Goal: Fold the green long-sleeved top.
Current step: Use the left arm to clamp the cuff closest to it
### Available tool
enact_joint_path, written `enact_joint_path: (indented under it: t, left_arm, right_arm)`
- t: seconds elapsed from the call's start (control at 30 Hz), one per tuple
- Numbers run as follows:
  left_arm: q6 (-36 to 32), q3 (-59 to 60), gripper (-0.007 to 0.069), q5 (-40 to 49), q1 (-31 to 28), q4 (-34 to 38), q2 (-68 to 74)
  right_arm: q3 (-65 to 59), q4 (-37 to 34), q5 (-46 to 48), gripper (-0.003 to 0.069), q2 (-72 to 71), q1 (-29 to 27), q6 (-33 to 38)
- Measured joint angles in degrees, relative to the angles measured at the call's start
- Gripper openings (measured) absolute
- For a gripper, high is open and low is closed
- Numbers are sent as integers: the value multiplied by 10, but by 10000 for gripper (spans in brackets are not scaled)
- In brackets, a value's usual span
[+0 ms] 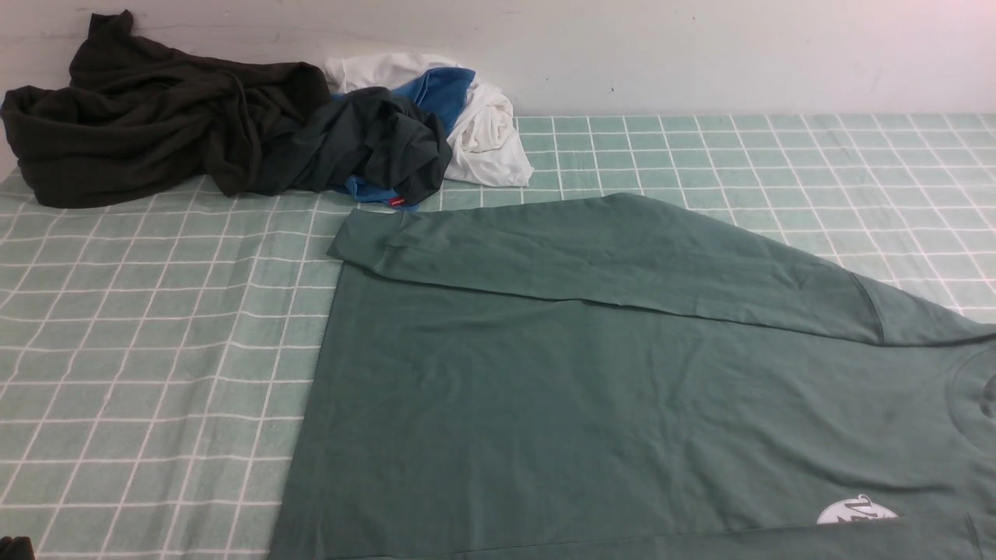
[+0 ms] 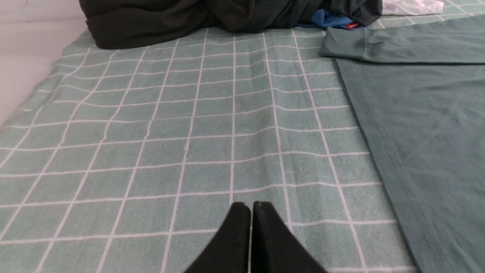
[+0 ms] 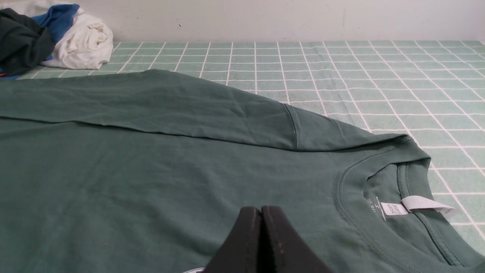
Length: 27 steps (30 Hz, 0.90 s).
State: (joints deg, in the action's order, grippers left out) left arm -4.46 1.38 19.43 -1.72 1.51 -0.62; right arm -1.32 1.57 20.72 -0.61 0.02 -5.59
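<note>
The green long-sleeved top (image 1: 591, 404) lies flat on the checked cloth, neck toward the right, hem toward the left. One sleeve (image 1: 607, 249) is laid across its far edge, the cuff at the left. A white oval logo (image 1: 856, 513) shows near the front edge. Over bare checked cloth to the left of the hem (image 2: 379, 132), my left gripper (image 2: 251, 206) is shut and holds nothing. My right gripper (image 3: 260, 210) is shut and empty above the chest of the top (image 3: 151, 182), close to the collar (image 3: 394, 197). Only the tip of my left gripper shows in the front view, at the bottom left corner.
A pale green cloth with white grid lines (image 1: 140, 350) covers the table. At the back left lies a dark blackish-green garment (image 1: 156, 117), beside a heap of dark, blue and white clothes (image 1: 436, 124). A white wall (image 1: 700, 47) rises behind.
</note>
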Motion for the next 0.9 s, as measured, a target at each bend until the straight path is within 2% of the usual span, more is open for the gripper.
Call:
enact_joint_path:
  t: [0.67,0.9]
  left_arm:
    - [-1,0,-3,0,0,2,0]
    - [2,1,-3,0,0,68,0]
  right_arm:
    - [0,0,0,-14,0,0,-15]
    - [0,0,0,-14,0,0,-16]
